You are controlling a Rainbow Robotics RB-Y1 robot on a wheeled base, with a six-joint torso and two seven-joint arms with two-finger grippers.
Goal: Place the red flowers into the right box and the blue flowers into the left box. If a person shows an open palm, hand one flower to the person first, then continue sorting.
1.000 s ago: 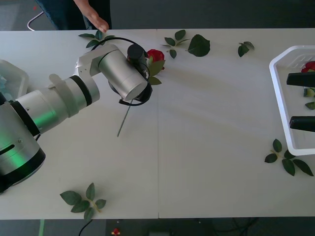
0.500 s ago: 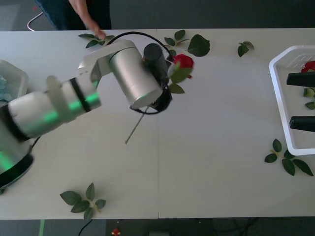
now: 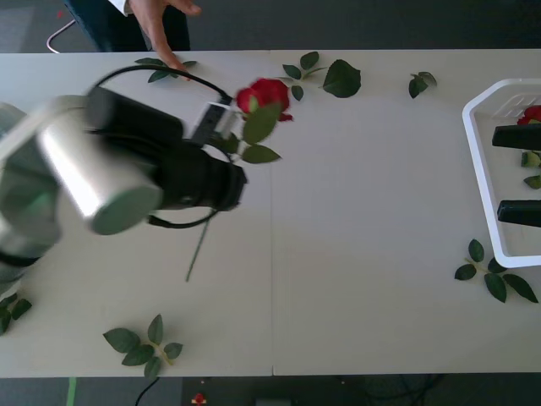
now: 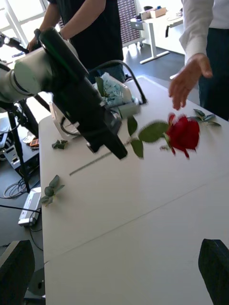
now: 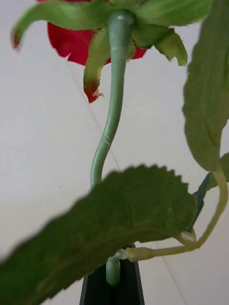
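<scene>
My left gripper [image 3: 223, 142] is shut on the stem of a red flower [image 3: 264, 95], held above the table's far middle with its stem end [image 3: 193, 266] trailing toward me. In the left wrist view the black fingers [image 5: 112, 287] pinch the green stem [image 5: 110, 128] below the bloom [image 5: 71, 42]. A person's open hand [image 4: 187, 81] hovers just beyond the rose [image 4: 183, 134]. My right gripper [image 3: 517, 173] stands open over the right box [image 3: 475, 161], which holds another red flower [image 3: 532, 114]. Blue flowers [image 4: 113, 91] lie in the left box [image 4: 56, 118] behind my left arm.
Loose green leaf sprigs lie on the white table: near the front left [image 3: 144, 342], beside the right box [image 3: 494, 275], and along the far edge [image 3: 325, 74] [image 3: 421, 82] [image 3: 161, 68]. The person stands at the far left edge.
My left arm has lifted and pulled back toward the left, carrying the rose with it. The person's hand rose from the table edge. The right arm stayed still.
</scene>
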